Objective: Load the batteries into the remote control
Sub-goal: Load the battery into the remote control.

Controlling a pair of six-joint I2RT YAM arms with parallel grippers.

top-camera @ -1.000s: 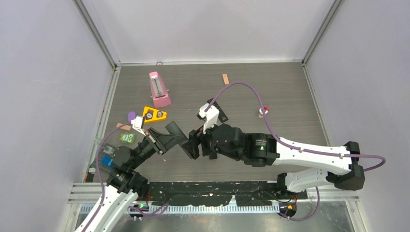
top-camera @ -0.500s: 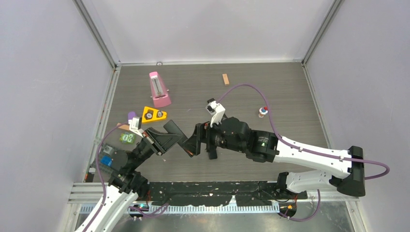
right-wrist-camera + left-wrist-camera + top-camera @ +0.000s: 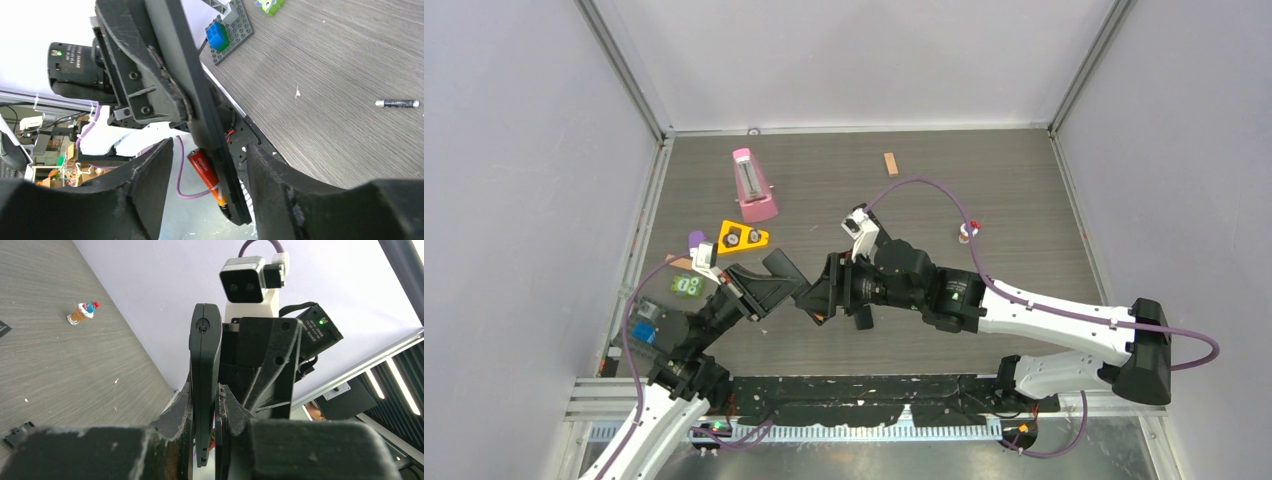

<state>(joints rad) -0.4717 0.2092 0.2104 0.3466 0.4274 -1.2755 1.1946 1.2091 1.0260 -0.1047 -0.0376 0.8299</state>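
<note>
My left gripper (image 3: pixel 204 395) is shut on the remote control (image 3: pixel 205 375), a slim black bar held on edge above the table. In the top view the left gripper (image 3: pixel 776 284) meets my right gripper (image 3: pixel 829 292) at the table's near middle. The right gripper (image 3: pixel 209 150) is open, its jaws on either side of the remote's (image 3: pixel 197 120) lower end without touching it. One of the batteries (image 3: pixel 206 174), red and orange, lies along the remote's open back. Another battery (image 3: pixel 397 103), dark with metal ends, lies loose on the table.
A pink metronome (image 3: pixel 752 185), a yellow wedge (image 3: pixel 742 237), a green block (image 3: pixel 688 286) and a brick plate (image 3: pixel 227 37) sit at the left. A wooden chip (image 3: pixel 890 163) and a small toy figure (image 3: pixel 967 231) lie farther back. The right arm's cable arcs over the middle.
The right arm has swung left and closed in on the remote, its jaws now straddling the remote's end. The left arm with the remote has barely moved.
</note>
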